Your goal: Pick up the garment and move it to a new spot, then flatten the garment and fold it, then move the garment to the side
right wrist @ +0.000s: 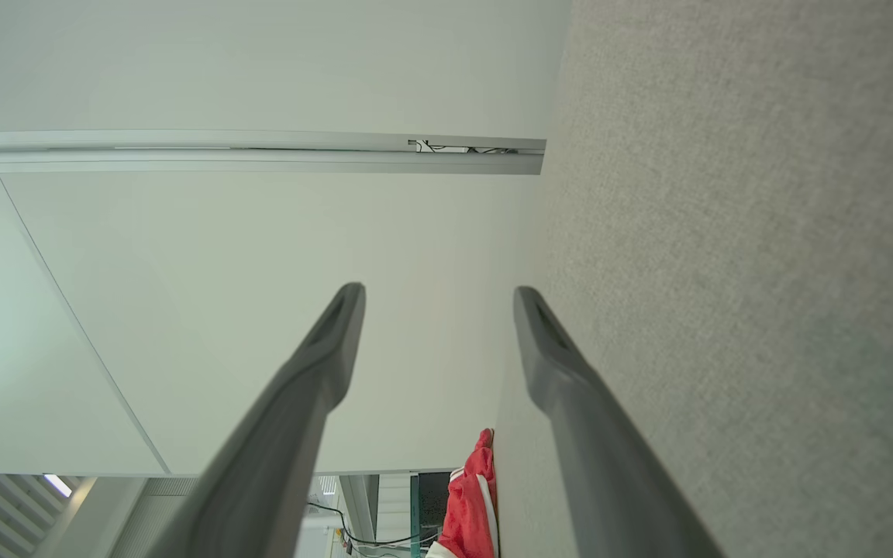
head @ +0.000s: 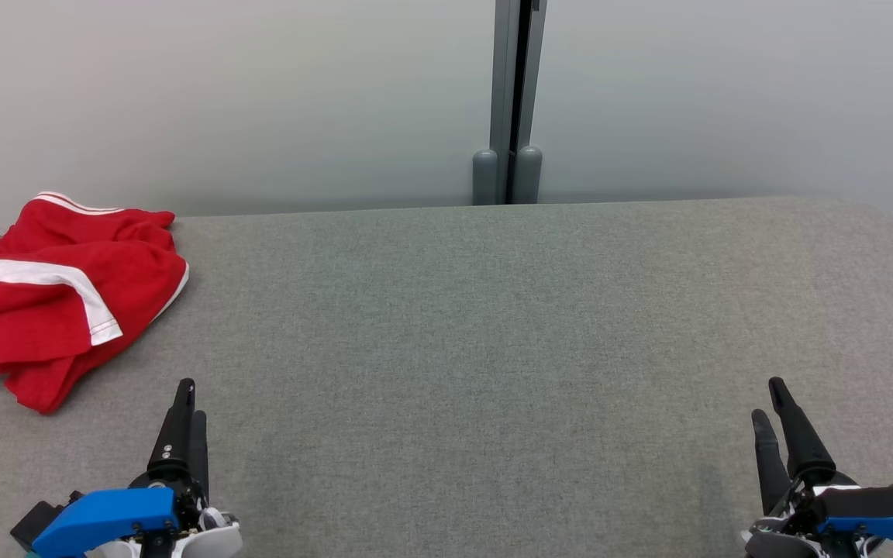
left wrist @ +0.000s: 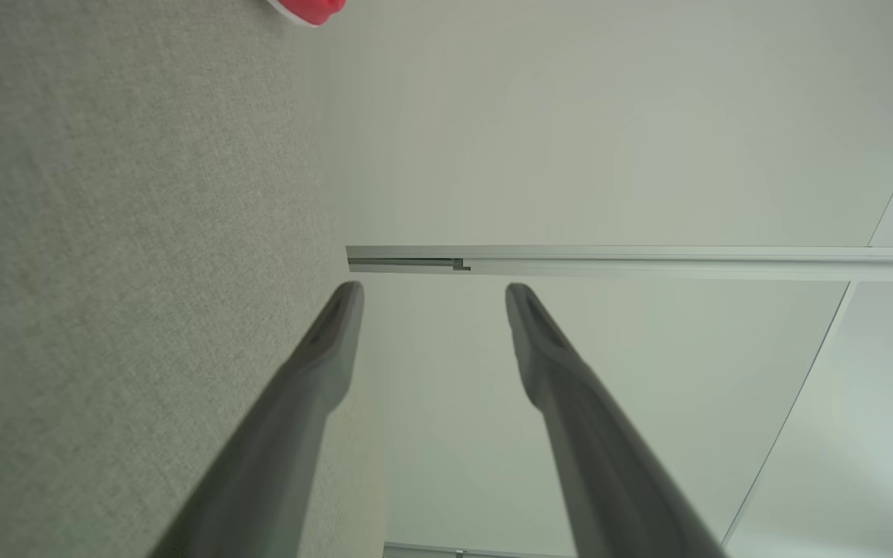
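Garment [head: 51, 287] beyond left end effector [head: 192, 399]

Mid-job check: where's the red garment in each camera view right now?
Head view: red garment, far left, at the table's back edge.
Left wrist view: a sliver of it at the top edge, left of centre.
Right wrist view: bottom edge, near centre.
Shared landmark: the grey wall post.

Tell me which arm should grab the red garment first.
Left. The red garment lies crumpled at the table edge on the left, close to the open left gripper; the right gripper, also open, is far across.
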Robot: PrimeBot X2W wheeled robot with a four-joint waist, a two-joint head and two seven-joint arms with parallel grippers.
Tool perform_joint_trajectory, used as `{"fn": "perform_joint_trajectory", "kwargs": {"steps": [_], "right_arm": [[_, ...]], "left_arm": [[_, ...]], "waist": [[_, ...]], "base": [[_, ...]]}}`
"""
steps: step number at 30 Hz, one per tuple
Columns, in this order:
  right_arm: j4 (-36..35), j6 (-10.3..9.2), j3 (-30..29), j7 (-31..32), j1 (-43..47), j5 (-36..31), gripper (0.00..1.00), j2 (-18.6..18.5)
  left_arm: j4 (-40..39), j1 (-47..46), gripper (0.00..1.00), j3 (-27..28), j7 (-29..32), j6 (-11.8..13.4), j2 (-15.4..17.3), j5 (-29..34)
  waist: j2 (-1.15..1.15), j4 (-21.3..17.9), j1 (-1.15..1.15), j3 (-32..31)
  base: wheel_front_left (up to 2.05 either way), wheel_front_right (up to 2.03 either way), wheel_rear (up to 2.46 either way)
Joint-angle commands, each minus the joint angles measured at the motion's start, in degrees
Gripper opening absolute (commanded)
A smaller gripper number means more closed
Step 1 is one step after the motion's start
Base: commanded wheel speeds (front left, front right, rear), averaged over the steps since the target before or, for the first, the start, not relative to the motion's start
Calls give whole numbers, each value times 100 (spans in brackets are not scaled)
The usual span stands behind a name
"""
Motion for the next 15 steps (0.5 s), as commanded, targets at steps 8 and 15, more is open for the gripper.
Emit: {"fn": "perform_joint_trajectory", "kwargs": {"steps": [8,15], "right_arm": [[-210,21,-23,-249,-37,-600,100,-32],[-437,23,-46,-415,-9,-1421,100,-38]], "left_arm": [[-317,-101,100,-139,-245,84,29,607],[-580,-117,100,-330,-411,230,30,1401]], "waist": [[0,1,0,7],[0,6,0,12]], "base": [[0,0,0],[0,0,0]]}}
